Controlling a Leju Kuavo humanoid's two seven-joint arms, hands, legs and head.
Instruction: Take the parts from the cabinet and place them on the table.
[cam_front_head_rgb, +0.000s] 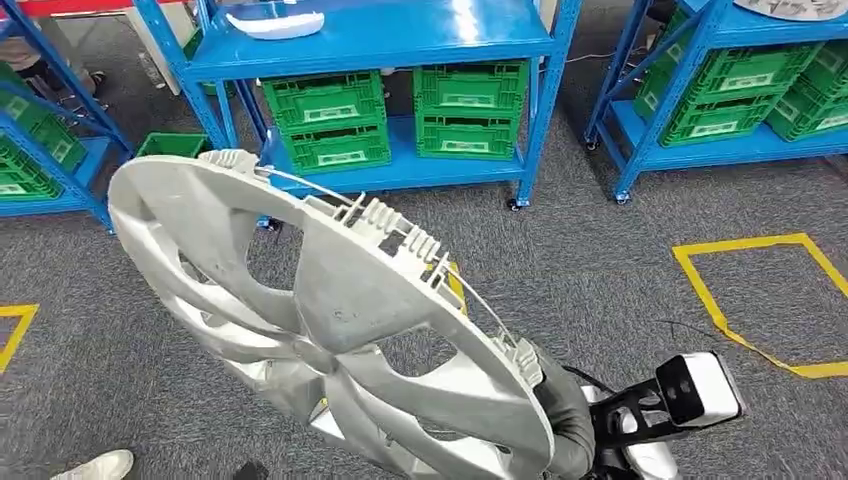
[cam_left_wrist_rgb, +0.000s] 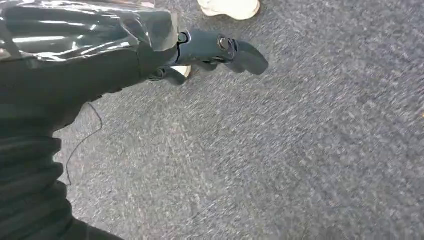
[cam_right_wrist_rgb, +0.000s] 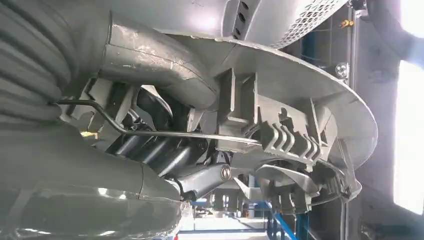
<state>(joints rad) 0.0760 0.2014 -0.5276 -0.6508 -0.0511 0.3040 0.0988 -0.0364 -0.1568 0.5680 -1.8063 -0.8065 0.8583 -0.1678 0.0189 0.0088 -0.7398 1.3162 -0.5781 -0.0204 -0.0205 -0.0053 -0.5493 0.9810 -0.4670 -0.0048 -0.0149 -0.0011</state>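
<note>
Item 1: silver wheel cover, plastic, spoked with large cut-outs, front side up, with clip tabs and a thin wire ring on the back showing past the rim. Held tilted above the grey carpet, filling the head view from 9 o'clock down to 6 o'clock; its rim at about 5 o'clock meets the right arm.

Item 2: right robot hand. In the right wrist view its dark fingers are curled under the cover's rim, behind the wire ring, with the thick grey thumb on the opposite face; it grips the wheel cover.

Item 3: left robot hand. Hangs over the carpet with dark fingers stretched out and slightly apart, holding nothing as far as the blurred left wrist view allows.

Item 4: blue shelving rack at 12 o'clock, holding green crates on its lower shelf and a pale part on its upper shelf. A second blue rack with green crates at 2 o'clock.

Item 5: yellow floor tape at 3 o'clock, outlining a box on the carpet.

Item 6: a person's light shoe at 7 o'clock.
</note>
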